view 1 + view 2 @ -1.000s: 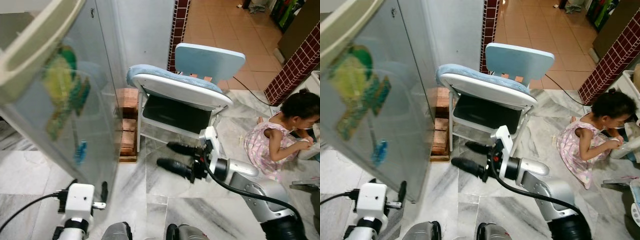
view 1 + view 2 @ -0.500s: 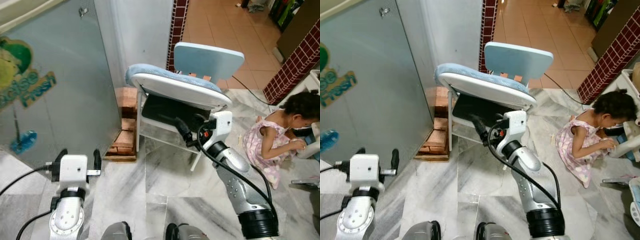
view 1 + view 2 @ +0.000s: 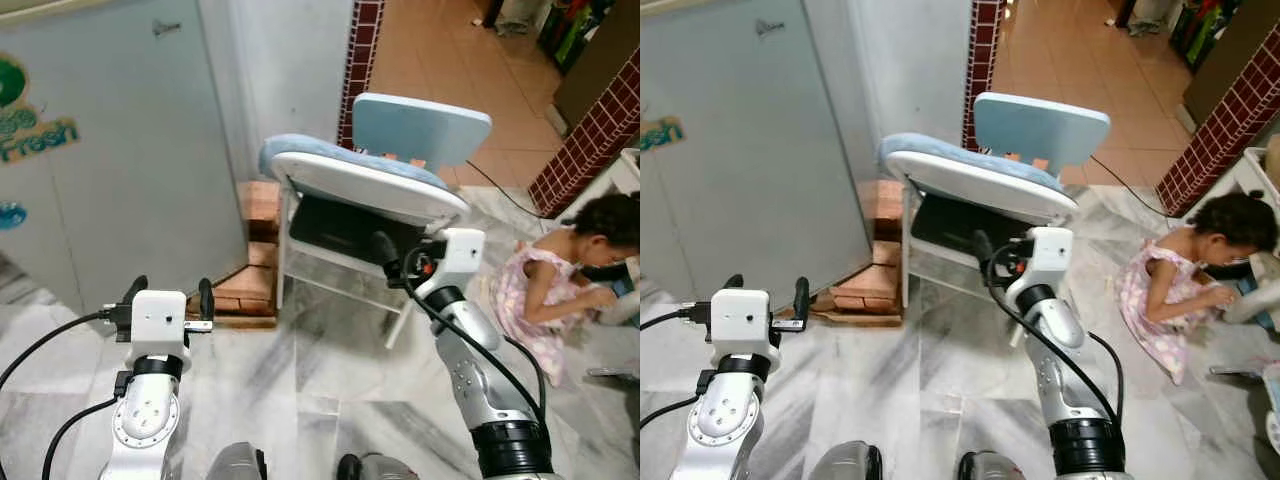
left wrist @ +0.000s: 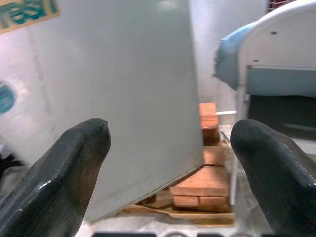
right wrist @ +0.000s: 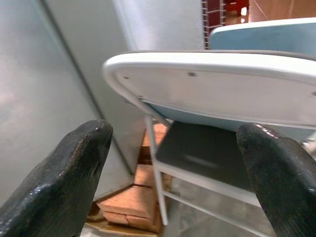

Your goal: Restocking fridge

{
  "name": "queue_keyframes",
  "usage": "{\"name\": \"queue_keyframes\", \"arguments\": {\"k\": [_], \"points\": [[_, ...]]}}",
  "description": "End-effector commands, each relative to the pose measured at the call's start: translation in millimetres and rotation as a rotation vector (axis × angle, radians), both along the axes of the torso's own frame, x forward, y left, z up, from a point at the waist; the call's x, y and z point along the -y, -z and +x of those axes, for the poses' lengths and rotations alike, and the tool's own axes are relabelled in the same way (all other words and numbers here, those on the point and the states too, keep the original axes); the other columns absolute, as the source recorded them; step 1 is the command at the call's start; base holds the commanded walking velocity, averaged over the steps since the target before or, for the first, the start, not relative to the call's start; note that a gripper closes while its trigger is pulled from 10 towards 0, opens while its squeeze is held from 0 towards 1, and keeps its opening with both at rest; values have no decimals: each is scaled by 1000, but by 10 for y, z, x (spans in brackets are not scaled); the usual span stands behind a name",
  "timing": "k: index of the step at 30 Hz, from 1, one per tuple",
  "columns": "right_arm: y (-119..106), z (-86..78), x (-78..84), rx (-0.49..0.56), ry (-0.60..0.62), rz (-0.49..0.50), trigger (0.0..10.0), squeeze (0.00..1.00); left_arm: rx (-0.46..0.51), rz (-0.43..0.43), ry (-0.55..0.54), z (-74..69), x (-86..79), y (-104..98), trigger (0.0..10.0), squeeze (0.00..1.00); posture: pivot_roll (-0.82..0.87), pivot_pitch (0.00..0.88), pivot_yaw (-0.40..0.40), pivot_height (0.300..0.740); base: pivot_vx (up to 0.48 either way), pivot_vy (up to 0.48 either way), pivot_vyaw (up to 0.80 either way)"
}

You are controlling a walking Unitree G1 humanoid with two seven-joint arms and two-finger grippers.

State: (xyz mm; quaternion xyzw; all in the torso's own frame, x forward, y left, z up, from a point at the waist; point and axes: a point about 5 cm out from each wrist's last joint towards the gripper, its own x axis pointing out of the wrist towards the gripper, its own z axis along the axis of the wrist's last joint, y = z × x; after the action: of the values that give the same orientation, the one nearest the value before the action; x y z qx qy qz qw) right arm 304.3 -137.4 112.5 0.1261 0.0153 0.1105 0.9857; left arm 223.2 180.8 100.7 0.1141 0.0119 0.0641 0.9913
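The fridge door point(image 3: 110, 150), which a second ago swung out at an angle across the left of the head views, is now nearer to closed but still partly open, filling the upper left of the frame with its green sticker point(image 3: 25, 90) squared to the camera. My reading is that the restocking is at its end: the door is swinging shut and neither pincer carries anything, so no item is left to load.

The left gripper point(image 3: 167, 297) has come up into the lower left of the frame, its 2 black fingers spread apart and empty. It points at the lower part of the door and stands just short of it, not touching; in the left wrist view the grey panel lies between the 2 fingers point(image 4: 64, 163), with the stack of bricks point(image 4: 207, 173) beyond at the foot of the fridge.

The right gripper point(image 3: 985, 245) has shifted sideways, still low over the marble floor point(image 3: 300, 370) in the middle of the frame, near the white chair point(image 3: 365, 180) with the pale blue cushion. In the right wrist view its fingertips point(image 5: 74, 168) are released wide, framing the underside of the seat point(image 5: 217, 84), well clear of the fridge.

A child sits on the floor at the right edge, apart from both arms
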Motion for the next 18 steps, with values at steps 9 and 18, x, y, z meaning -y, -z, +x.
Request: {"name": "queue_keyframes", "arguments": {"k": [9,18], "points": [[37,2,58,4,41,-32,10000,0,24,-5,-9,68,2,-42,10000,0,32,125,-12,740,0,480,0],[77,4,102,-5,74,-39,10000,0,34,-32,2,93,-3,-60,10000,0,24,116,4,740,0,480,-217]]}}
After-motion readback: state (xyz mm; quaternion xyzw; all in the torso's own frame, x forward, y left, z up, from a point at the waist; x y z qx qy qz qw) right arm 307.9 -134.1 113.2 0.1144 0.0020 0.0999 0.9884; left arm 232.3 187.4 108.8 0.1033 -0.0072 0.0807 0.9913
